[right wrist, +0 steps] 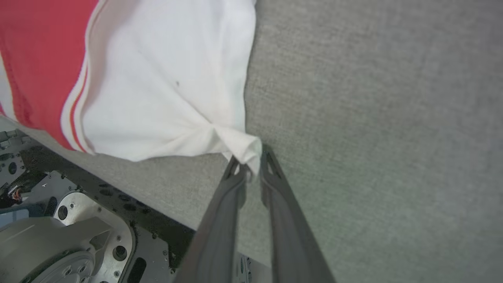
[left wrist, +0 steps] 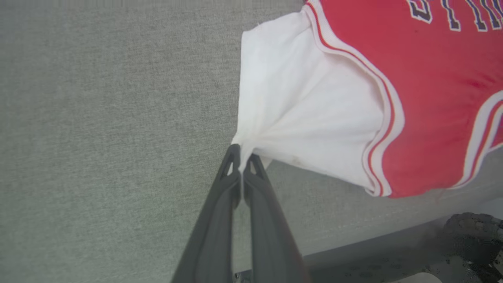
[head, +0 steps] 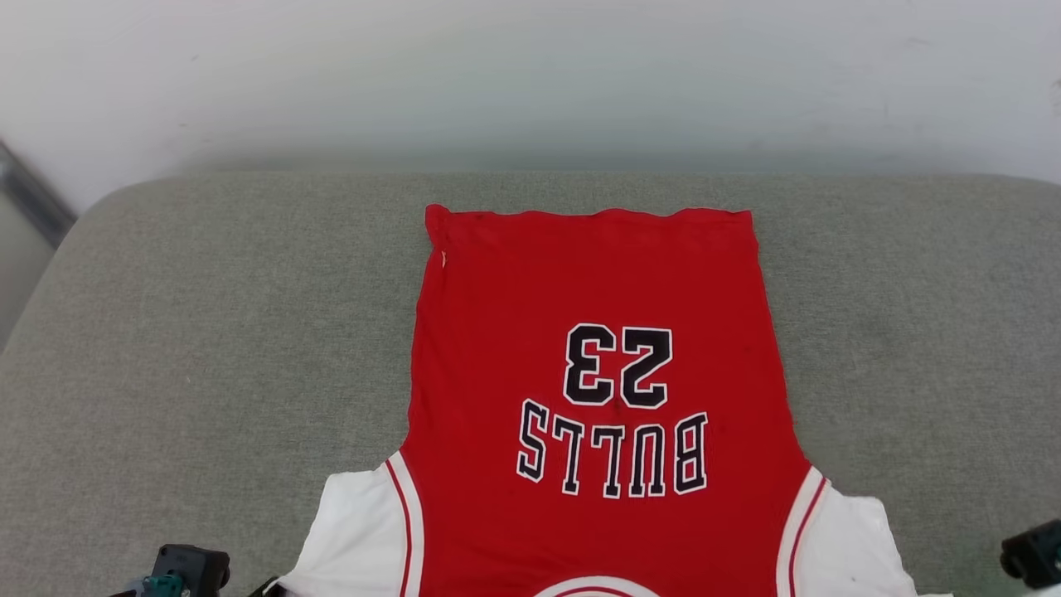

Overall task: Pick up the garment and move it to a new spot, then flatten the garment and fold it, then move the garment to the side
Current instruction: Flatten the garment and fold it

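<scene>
1. "BULLS" [head: 613, 456]: black capitals outlined in white, on the red front of the garment [head: 597, 274], a little way from its collar [head: 597, 585]. It reads upside down in the head view.
2. "23" [head: 617, 365]: same black, white-outlined style, just past the word on the side away from the collar, also upside down.
3. In the left wrist view, letters [left wrist: 452, 15] on the red cloth are cut off at the edge and cannot be read.

Grey-green woven cushion [head: 207, 348] spreads wide, far corners rounded, weave fine and even. Behind it stands a plain white wall [head: 530, 75], and a dark grey strip [head: 29, 195] slants down at the far left edge.
</scene>
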